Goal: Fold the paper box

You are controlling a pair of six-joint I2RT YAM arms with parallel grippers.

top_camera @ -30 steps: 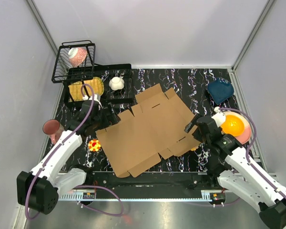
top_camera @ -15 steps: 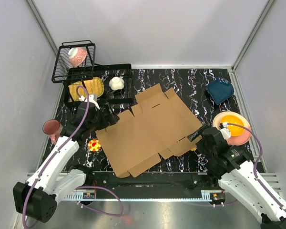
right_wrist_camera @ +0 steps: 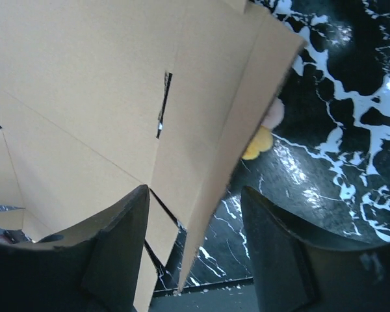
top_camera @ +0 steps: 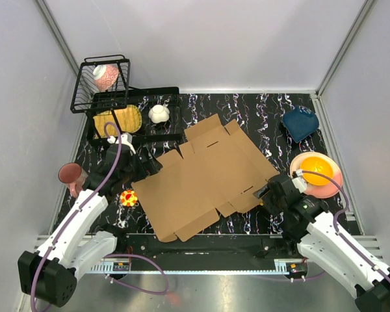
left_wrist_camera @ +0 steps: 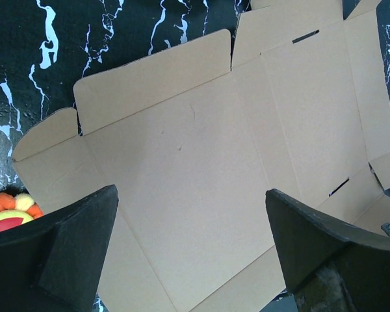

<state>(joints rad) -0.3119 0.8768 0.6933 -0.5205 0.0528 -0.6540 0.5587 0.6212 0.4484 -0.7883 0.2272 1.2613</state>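
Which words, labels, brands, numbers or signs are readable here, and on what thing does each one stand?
None are readable.
The paper box is plain brown cardboard without print in every view.
The table shows only white veins on black, no letters.

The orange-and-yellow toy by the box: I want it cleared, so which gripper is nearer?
Left. The left gripper hovers just beyond the toy, at the paper box's left edge; the right gripper is across the box, at its right edge.

White arms [top_camera: 75, 224] with black joints, purple cables [top_camera: 114, 162], black end effectors [left_wrist_camera: 190, 195] [right_wrist_camera: 194, 195].
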